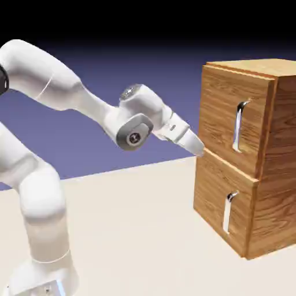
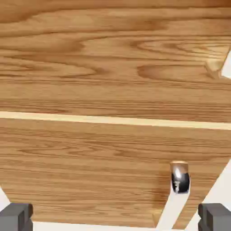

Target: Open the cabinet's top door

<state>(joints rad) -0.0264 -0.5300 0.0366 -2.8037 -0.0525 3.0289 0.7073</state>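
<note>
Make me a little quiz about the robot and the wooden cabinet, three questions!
1. True or false: the top door of the cabinet is shut.
2. How many silver handles show on the cabinet's front in the exterior view? A) one B) two C) three
3. Fill in: the gripper points at the seam between the top door and the ____ door.

Key: 1 true. 2 B: top handle and lower handle. 3 lower. The gripper's jaws are open and hold nothing.
</note>
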